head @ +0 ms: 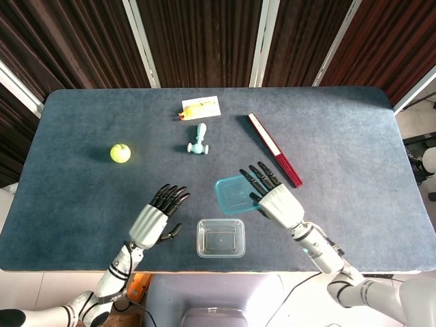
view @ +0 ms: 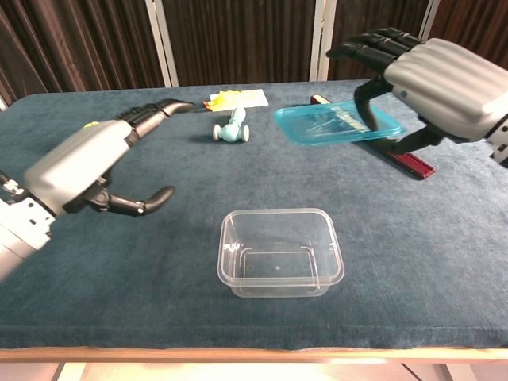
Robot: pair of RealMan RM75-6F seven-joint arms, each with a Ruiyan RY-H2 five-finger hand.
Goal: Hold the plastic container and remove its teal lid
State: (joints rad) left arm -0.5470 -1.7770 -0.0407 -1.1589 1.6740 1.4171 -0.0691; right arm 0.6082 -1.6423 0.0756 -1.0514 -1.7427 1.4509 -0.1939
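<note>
Clear plastic container (view: 281,252) uncovered on the tabletop (view: 444,262), teal lid (view: 337,122) pinched aloft in right hand (view: 429,79) beyond the container, left hand (view: 87,167) beside it, empty, fingers spread.

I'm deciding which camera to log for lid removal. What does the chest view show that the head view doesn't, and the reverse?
Chest view only: the teal lid is clearly lifted off the table, held by the right hand.
Head view only: the tennis ball in the open and the full red stick.
Both: the uncovered plastic container and the left hand, holding nothing.
</note>
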